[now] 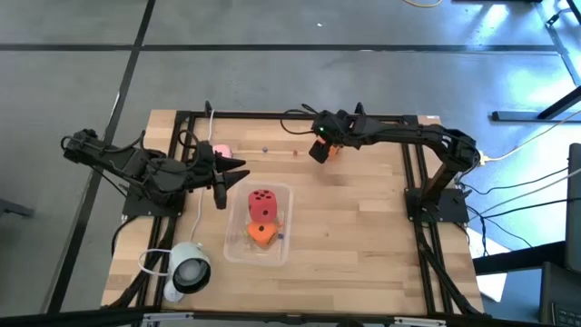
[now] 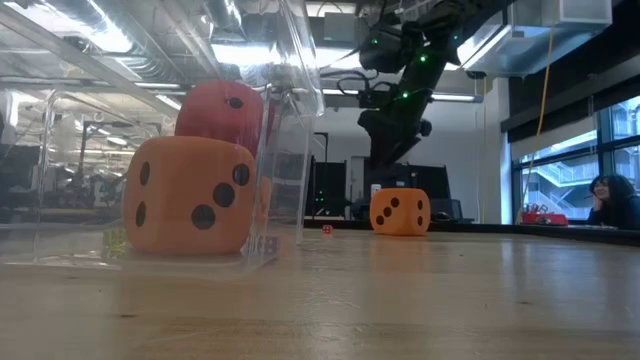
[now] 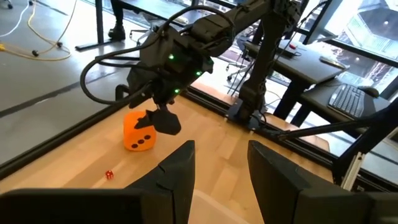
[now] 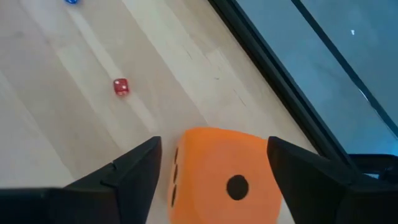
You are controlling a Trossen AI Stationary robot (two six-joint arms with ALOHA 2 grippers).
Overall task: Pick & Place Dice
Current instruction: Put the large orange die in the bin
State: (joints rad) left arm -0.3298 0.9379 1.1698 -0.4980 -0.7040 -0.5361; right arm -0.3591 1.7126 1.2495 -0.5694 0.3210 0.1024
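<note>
Orange die (image 4: 224,177): rested on the surface near the far edge, below the spread fingers of the right gripper (image 1: 320,151), not visibly clamped.
Second orange die (image 2: 190,195): seated in the clear container (image 1: 234,249) mid-surface.
Red die (image 1: 263,205): stacked on it.
Pink die (image 1: 221,152): noted beside the left gripper (image 1: 221,182).
Left gripper: partly parted, nothing held, at the left side.

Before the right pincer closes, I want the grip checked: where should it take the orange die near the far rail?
Across two opposite flat faces at mid-height, coming from above. The orange die sits flat on the table, already below the open right pincer's fingers, so it looks well lined up.
</note>
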